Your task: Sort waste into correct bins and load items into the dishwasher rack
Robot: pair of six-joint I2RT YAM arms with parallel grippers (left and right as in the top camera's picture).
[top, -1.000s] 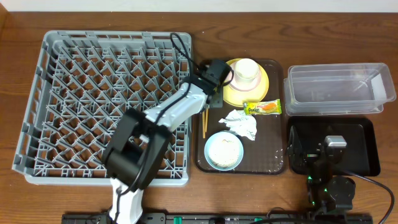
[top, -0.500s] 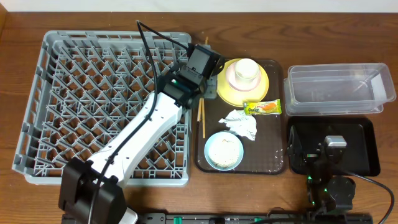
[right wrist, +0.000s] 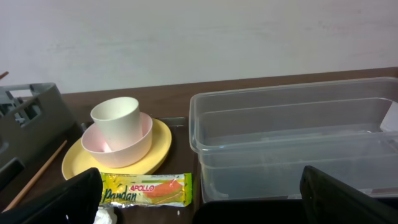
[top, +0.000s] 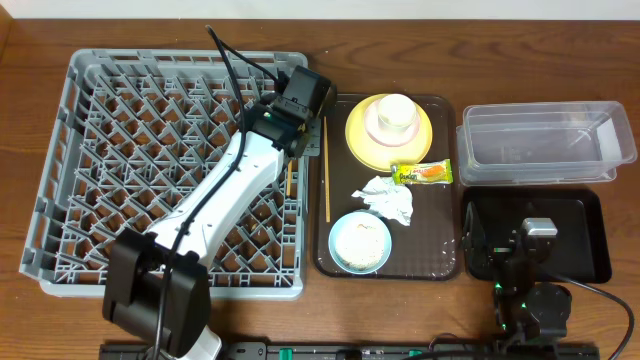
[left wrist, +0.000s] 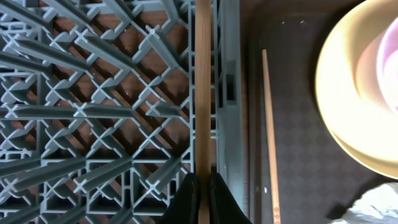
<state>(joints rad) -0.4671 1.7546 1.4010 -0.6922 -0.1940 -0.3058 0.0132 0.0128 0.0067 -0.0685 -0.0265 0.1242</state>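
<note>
The left gripper (left wrist: 201,190), jaws pinching one wooden chopstick (left wrist: 203,87), hangs over the right edge of the grey dishwasher rack (top: 70,130). The second chopstick (top: 325,170) lies along the left edge of the brown tray (top: 440,235). This tray also carries a yellow plate (top: 360,138) holding a pink bowl (right wrist: 134,146) and a cream cup (top: 396,110), a light blue bowl (top: 335,236) of rice crumbs (top: 362,243), a crumpled tissue (top: 388,197) and a snack wrapper (top: 421,173). At the bench's right edge, the right gripper (right wrist: 202,200), jaws spread wide, sits over the black tray (top: 585,235), beside the clear tub (top: 540,108).

Overhead: straight down on the whole table (top: 30,320). Left wrist: close, looking down at the 3 o'clock rim of the dishwasher rack (top: 170,160). Right wrist: low, facing 12 o'clock over the clear tub (right wrist: 298,143). All share the yellow plate (top: 365,150).
</note>
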